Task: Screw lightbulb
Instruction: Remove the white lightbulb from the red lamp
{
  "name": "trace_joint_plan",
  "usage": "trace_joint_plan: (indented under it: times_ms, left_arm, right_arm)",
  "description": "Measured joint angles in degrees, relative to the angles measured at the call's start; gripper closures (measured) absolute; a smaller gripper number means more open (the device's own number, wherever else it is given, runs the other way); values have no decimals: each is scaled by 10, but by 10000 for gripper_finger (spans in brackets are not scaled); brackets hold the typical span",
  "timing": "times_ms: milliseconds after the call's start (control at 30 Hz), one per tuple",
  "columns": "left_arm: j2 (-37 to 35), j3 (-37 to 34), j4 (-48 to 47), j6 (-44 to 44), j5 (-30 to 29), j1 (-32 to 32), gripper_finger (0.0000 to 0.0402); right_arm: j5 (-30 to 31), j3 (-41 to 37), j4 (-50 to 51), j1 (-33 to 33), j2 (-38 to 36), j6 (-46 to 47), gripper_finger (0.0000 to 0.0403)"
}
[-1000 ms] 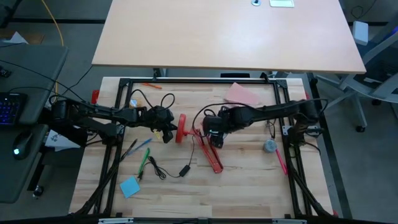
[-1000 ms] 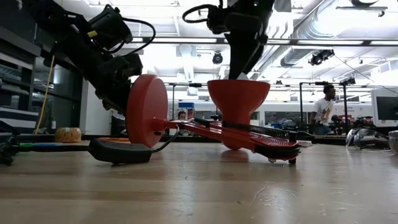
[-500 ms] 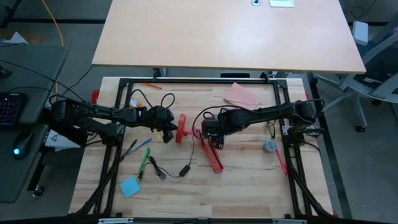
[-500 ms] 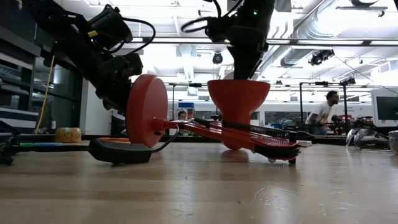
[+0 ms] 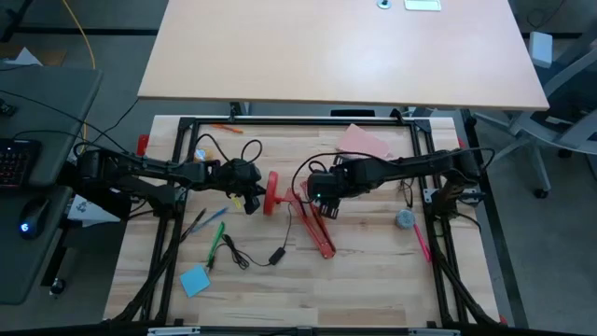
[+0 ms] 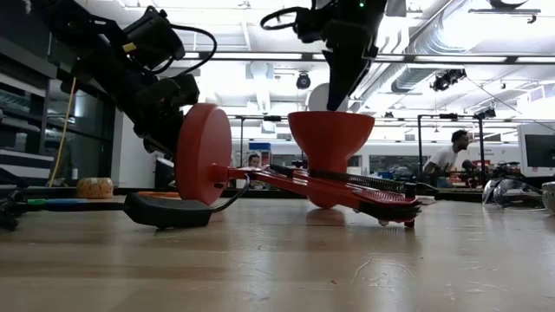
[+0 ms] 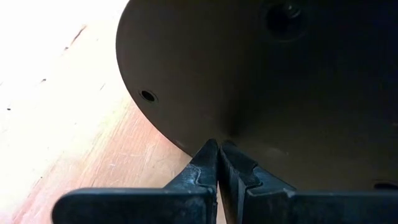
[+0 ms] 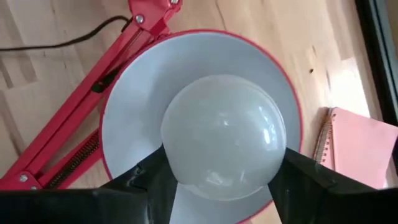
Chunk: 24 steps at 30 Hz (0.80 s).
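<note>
A red desk lamp lies on the table. Its round base (image 6: 204, 154) stands on edge and its arm (image 5: 317, 233) lies flat. Its shade (image 6: 331, 139) opens upward, white inside (image 8: 134, 93). The white lightbulb (image 8: 224, 134) sits in the shade, and its top (image 6: 318, 97) shows above the rim. My right gripper (image 8: 221, 186) comes down over the shade, shut on the bulb. My left gripper (image 7: 219, 152) is shut, with its tips at the base's underside (image 7: 261, 81). My left gripper presses its shut fingertips (image 7: 211, 155) against the flat underside of the lamp base, near the rim (image 7: 186, 140). It slants down from the table's left side. The base stands on its edge on the table. My right gripper pinches the bulb's round glass at its widest part (image 8: 171, 149) between two fingers, one on each side. The fingers (image 8: 292, 180) come from above, pointing steeply down. The bulb stands upright inside the shade; its screw base is hidden beneath the glass.
A pink notebook (image 5: 362, 142) lies at the far right and a small grey round object (image 5: 404, 219) near the right rail. Pens (image 5: 216, 238), a blue note pad (image 5: 194, 280) and the lamp's black cord (image 5: 277, 255) lie near left. People (image 6: 449, 156) move in the room beyond.
My right gripper dipped a little toward the shade and the table's left, then came back up. Its fingers have drawn in on the bulb. More of the bulb's white top shows above the shade's rim than before. The lamp has stayed in place.
</note>
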<state>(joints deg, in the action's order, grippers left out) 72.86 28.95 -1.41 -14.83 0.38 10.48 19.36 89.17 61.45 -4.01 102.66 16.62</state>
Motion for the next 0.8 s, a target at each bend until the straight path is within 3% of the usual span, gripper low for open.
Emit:
trace_joint_plan:
  times_ms: [233,400,633,800]
  left_arm:
    - [-1,1,-1,-1,0,0,401]
    - [-47,22,-55,4,1,19,402]
    - [-177,73,-192,16,10,61,402]
    - [-314,40,-110,-59,51,41,402]
  right_arm:
    - [3,0,18,0,-37,-1,200]
    - [52,0,43,0,-99,36,200]
    - [120,0,98,12,-190,104,200]
    - [122,0,108,11,-250,126,200]
